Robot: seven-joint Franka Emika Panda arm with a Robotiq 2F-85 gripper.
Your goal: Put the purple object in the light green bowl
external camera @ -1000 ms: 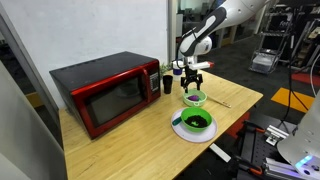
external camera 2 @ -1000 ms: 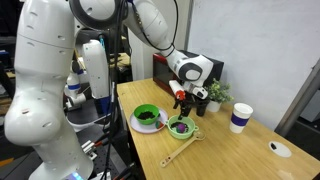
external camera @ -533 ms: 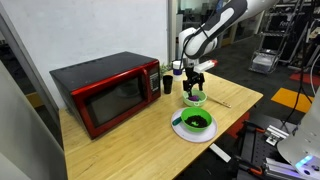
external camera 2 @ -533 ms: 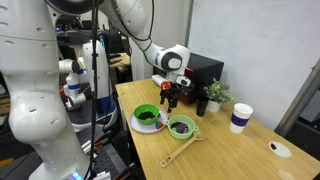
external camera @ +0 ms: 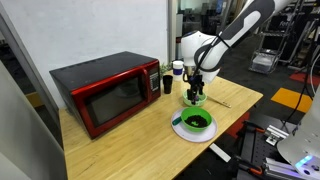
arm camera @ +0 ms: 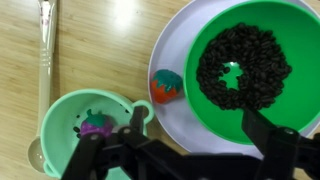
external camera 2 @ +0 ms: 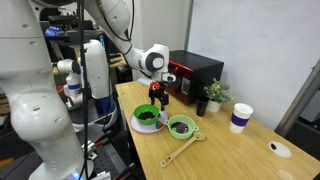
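Note:
The light green bowl [arm camera: 70, 125] sits at the lower left of the wrist view, and the purple object [arm camera: 93, 125] lies inside it. The bowl also shows in both exterior views [external camera: 195, 99] [external camera 2: 181, 126]. My gripper [arm camera: 200, 135] is open and empty. Its fingers hang above the rim of the pale plate [arm camera: 180, 40], between the two bowls. In the exterior views the gripper [external camera: 197, 84] [external camera 2: 157, 97] hovers just above the bowls.
A dark green bowl [arm camera: 245, 60] of black beans stands on the pale plate, with a red strawberry toy [arm camera: 166, 86] beside it. A wooden spoon [arm camera: 45, 50] lies near the light green bowl. A red microwave [external camera: 105, 90], a black cup [external camera: 167, 84], a paper cup [external camera 2: 240, 117] and a small plant [external camera 2: 213, 93] stand around.
My gripper has moved from above the light green bowl toward the plate with the dark green bowl. The arm has swung with it.

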